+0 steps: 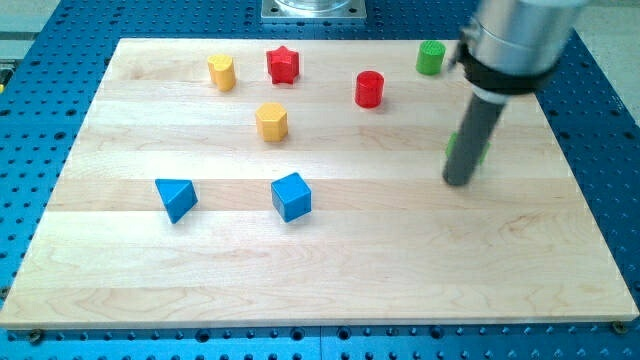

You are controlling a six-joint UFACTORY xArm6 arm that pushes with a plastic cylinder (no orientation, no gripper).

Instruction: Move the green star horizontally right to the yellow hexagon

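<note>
camera view shows my tip near the board's right edge, a bare rod with no jaws to open or close. the green star sits half hidden just behind it, toward the right. the yellow hexagon lies well apart, left of centre.

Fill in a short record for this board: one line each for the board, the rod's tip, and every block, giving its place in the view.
board: wooden
my tip: right side, just below green star
green star: mostly hidden behind rod
green cylinder: top right
red cylinder: top middle
red star: top
yellow heart: top left
yellow hexagon: left of centre
blue triangle: left
blue cube: centre
</note>
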